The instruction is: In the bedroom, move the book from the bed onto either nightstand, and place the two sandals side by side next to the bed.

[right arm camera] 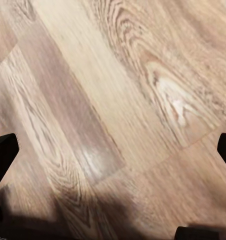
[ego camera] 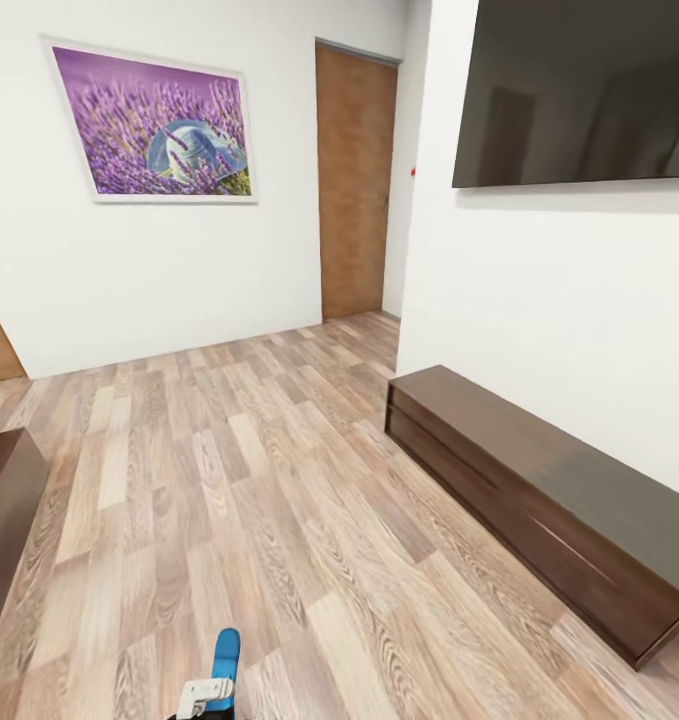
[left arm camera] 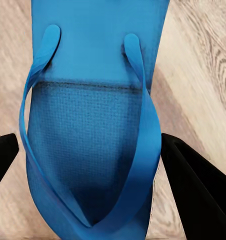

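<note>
A: What does the left end effector (left arm camera: 88,165) look like?
B: Two matte black fingers (left arm camera: 193,185), broad and wedge-shaped, with plain faces and sharp edges.

A: And from the head camera?
B: A small white block-shaped part.

A: The right end effector (right arm camera: 113,160)?
B: Black fingertips (right arm camera: 3,155) at the edges; its detail is unclear.
</note>
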You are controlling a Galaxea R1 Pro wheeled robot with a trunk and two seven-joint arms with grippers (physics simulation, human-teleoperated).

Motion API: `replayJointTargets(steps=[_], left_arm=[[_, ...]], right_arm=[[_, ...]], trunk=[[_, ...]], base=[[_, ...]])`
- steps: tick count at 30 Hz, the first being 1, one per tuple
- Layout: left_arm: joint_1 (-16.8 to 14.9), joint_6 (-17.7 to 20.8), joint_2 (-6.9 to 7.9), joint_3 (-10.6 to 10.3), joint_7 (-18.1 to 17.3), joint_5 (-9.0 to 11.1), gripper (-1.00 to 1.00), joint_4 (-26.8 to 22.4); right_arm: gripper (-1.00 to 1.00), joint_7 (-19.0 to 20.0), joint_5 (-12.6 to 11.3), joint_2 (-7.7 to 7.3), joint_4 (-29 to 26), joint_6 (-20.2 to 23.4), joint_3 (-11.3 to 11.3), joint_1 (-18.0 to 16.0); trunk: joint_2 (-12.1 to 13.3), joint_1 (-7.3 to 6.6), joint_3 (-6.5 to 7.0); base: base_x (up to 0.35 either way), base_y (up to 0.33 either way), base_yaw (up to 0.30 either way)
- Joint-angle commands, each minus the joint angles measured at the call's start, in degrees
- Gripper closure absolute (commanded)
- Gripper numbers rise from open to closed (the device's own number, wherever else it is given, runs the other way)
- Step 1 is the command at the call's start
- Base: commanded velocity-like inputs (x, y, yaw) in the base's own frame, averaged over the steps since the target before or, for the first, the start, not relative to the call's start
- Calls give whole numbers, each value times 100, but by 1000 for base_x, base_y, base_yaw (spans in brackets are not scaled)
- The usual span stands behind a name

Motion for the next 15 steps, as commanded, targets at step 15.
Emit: replayJointTargets(steps=[15], left_arm=[[-6, -12, -4, 37, -26, -15, 100, 15]], right_arm=[[-100, 56, -50, -1, -10, 42, -8, -1]], trunk=[[-2, -1, 13]], base=[[0, 0, 219]])
